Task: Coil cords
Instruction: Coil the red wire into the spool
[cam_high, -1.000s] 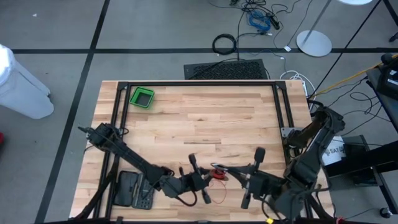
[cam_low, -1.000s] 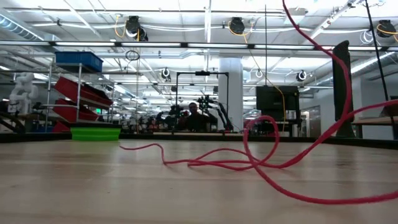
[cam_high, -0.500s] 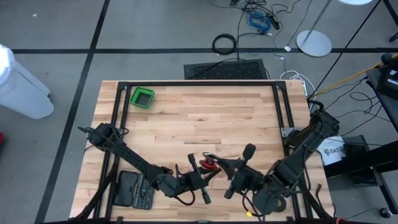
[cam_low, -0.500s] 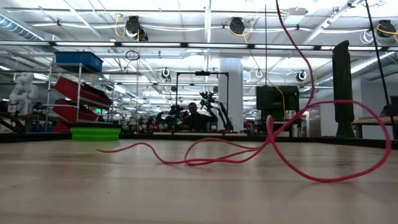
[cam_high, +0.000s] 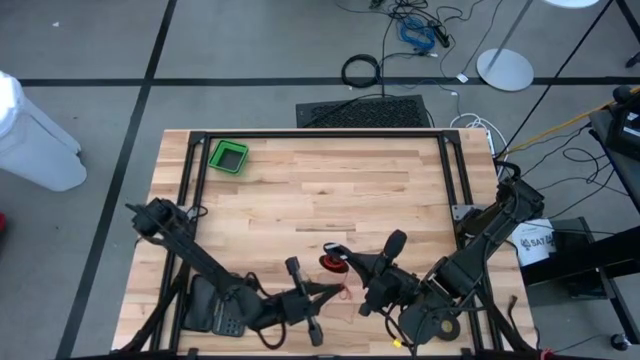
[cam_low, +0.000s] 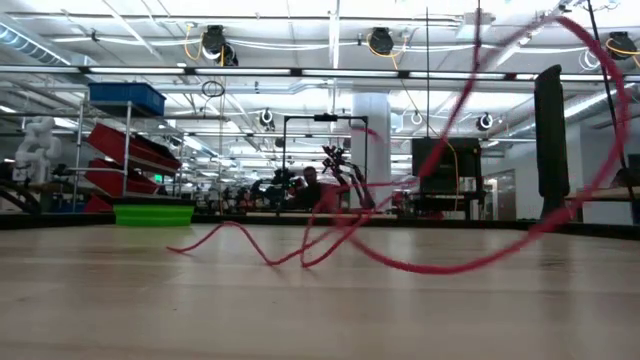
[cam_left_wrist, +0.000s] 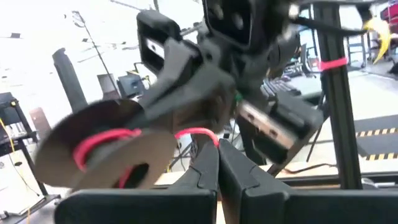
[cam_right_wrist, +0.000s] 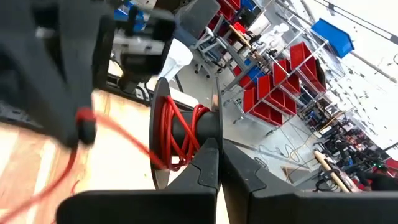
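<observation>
**At the counter's near edge: cord strung between two pincers**

Between the left pincer (cam_high: 333, 290) and the right pincer (cam_high: 347, 263), a short run of red cord (cam_right_wrist: 180, 134), most of it already wrapped on a dark spool (cam_right_wrist: 157, 118).

Right pincer closed tight on the spool, probably to keep the hub steady so that turns can be laid on. Left pincer just beside it, fingers pressed together with the cord nipped at their tips – likely for tension and to guide the loose strand. Green bin (cam_high: 229, 156) far from both pincers, at the opposite corner of the counter (cam_high: 330, 190).

From above, a small red blot at the right pincer's tip and a thin loop of cord by the left's. From the right wrist, the stacked turns plain to see. From counter height, slack loops blurred in mid-air – missing in the overhead view.
</observation>
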